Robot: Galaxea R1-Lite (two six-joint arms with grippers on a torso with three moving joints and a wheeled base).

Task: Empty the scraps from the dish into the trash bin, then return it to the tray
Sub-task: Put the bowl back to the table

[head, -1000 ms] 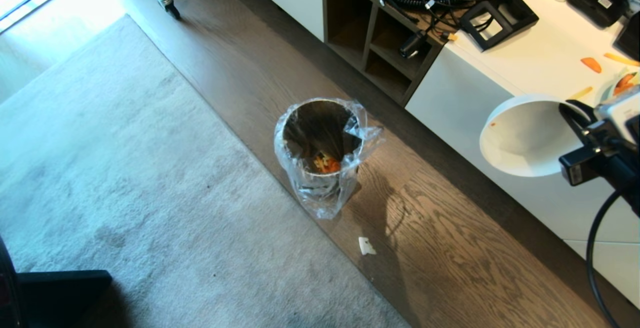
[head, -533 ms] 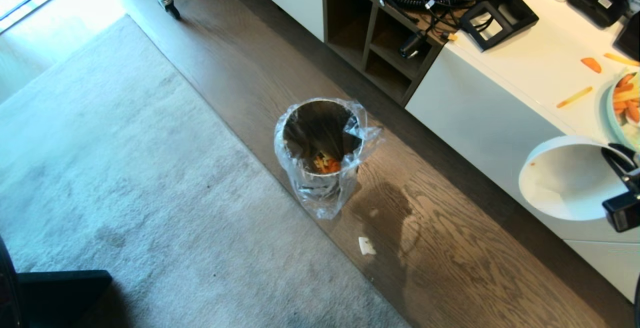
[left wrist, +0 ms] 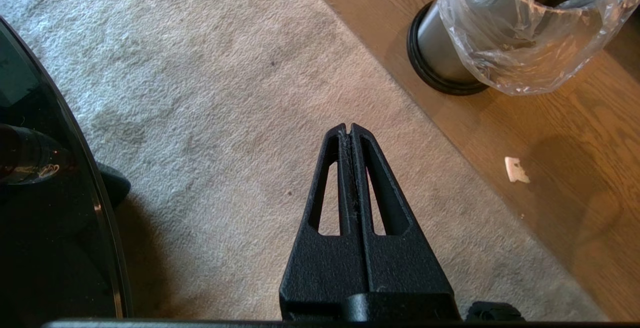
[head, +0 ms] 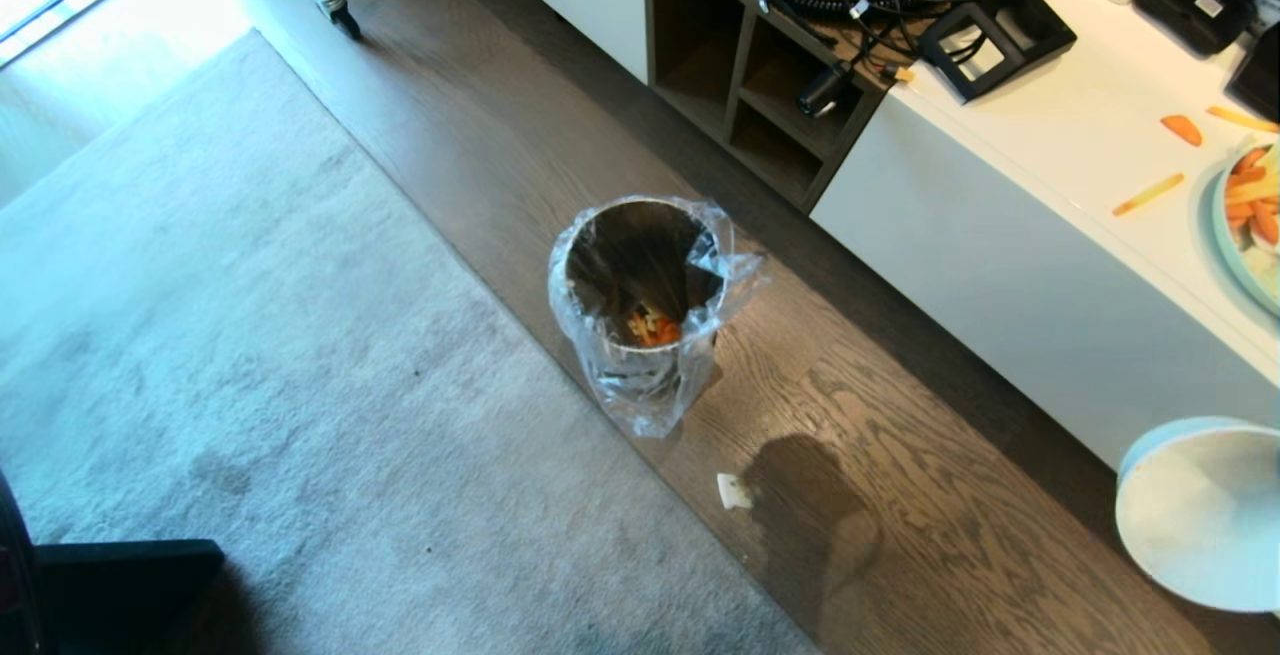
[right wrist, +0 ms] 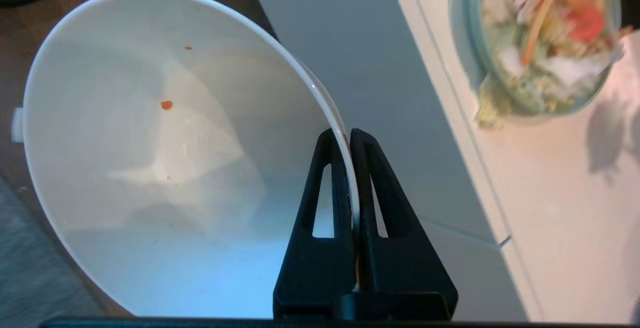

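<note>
Ref. landmark: trash bin [head: 640,310], standing on the wood floor [head: 900,535] at the edge of the grey rug [head: 250,335].

1. Trash bin: metal cylinder w/ black base ring, clear plastic liner [left wrist: 505,42] crumpled over the rim. Scraps [head: 652,327] lie inside at the bottom: orange and pale yellow pieces.

2. Dish [right wrist: 165,157]: held off to the right of the bin and nearer the robot, low at the head view's right edge, in front of the white cabinet [head: 1000,255]. Interior is nearly bare; only a couple of tiny orange specks cling to the wall. It is tilted, mouth facing approx. toward the robot.

3. Right gripper [right wrist: 350,135]: clamped on the dish rim, one finger inside the wall, one outside. Gripper itself is outside the head view.

4. Left gripper [left wrist: 350,127]: fingers pressed together, holding nothing. It hangs over the rug, on the robot's side of the bin and well apart from it.

5. White scrap of paper or plastic [head: 733,491] (material unclear) lies on the floor near the bin, toward the robot.

6. Teal plate [right wrist: 540,42] of mixed food sits on the cabinet top, right of the bin and beyond the dish. Loose orange and yellow pieces [head: 1182,128] lie on the top beside it.

7. Tray: not in any view.
</note>
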